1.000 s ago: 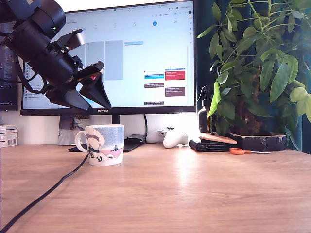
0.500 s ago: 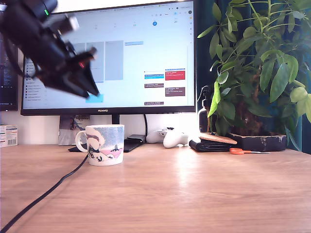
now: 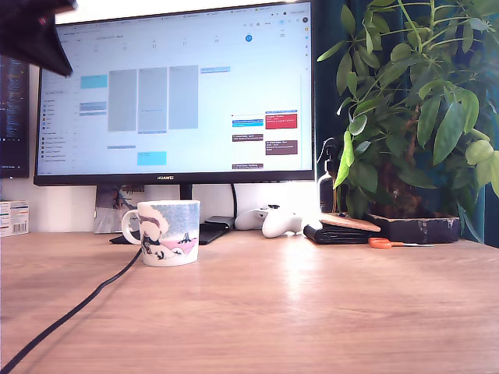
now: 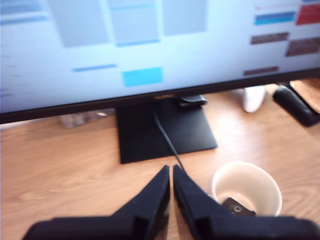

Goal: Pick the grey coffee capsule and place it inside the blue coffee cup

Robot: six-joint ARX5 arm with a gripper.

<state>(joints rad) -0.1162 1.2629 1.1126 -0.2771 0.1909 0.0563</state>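
My one gripper (image 4: 171, 172) is closed on nothing, its two fingers nearly touching. In the exterior view only its dark tip shows at the upper left. One capsule (image 4: 238, 207) lies inside the one cup (image 3: 164, 232), left of centre on the desk (image 3: 312, 312), before one monitor (image 3: 187, 93).

From my exterior view, only a dark corner of the gripper (image 3: 35, 35) shows, cut off by the picture's top left edges. The mug (image 3: 168, 232) hides its contents from this side. My wrist view is blurred throughout: text on the monitor (image 4: 150, 45) is unreadable. A dark object (image 4: 239, 207) inside the mug (image 4: 246, 188) is partly covered by a gripper finger (image 4: 200, 210); I cannot identify it with certainty.
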